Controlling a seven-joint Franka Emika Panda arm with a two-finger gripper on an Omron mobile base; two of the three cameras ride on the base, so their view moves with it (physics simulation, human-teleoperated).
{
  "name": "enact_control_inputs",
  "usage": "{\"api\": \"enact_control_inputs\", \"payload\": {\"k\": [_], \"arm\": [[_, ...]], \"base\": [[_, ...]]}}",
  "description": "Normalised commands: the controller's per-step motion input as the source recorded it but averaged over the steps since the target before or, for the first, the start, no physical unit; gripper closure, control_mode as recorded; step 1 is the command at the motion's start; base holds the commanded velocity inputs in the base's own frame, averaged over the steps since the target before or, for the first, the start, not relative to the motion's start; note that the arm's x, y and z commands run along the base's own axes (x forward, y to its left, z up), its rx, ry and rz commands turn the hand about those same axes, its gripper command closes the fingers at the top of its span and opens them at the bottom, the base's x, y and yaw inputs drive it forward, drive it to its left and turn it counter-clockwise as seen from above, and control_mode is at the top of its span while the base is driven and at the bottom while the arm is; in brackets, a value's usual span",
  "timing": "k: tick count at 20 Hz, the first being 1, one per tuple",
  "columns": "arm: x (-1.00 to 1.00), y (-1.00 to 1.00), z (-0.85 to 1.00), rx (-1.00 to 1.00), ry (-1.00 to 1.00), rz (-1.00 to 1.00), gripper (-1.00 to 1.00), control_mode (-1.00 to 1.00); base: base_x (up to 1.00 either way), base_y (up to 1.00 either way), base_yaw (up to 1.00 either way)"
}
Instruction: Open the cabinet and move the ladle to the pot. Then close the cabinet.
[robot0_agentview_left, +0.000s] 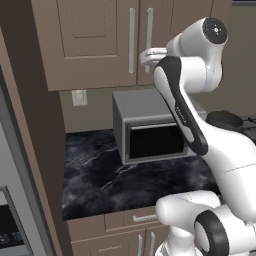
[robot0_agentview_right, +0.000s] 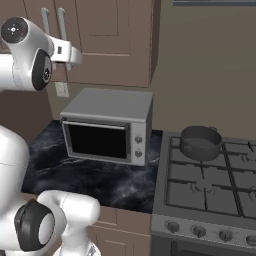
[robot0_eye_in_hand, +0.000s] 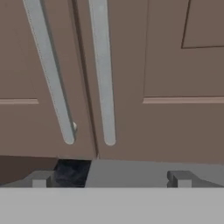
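Facing upright-handled cabinet (robot0_agentview_left: 95, 40), gripper (robot0_eye_in_hand: 111, 178) spread

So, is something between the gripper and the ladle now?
Yes. The brown wall cabinet's two doors are shut, and the open gripper faces their long silver bar handles near the lower ends. No ladle is visible; presumably it is behind the doors.

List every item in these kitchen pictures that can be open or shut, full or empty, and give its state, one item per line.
cabinet: both doors shut, handles side by side.
pincer: open, holding nothing, close in front of the lower ends of the handles.
microwave: door shut, interior dark.
pot: upright on a rear burner of the stove, no lid; contents cannot be seen.
drawer under the counter: shut.
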Motion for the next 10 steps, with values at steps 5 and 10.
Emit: {"api": "enact_control_inputs", "payload": {"k": [5,10], "arm": [[0.23,0.02,-0.01,0.00,0.00,0.00,-1.00,-1.00],[0.30,0.00,-0.02,0.00,0.00,0.00,-1.00,-1.00]], "base": [[0.00,0.00,0.00],[0.00,0.00,0.00]]}}
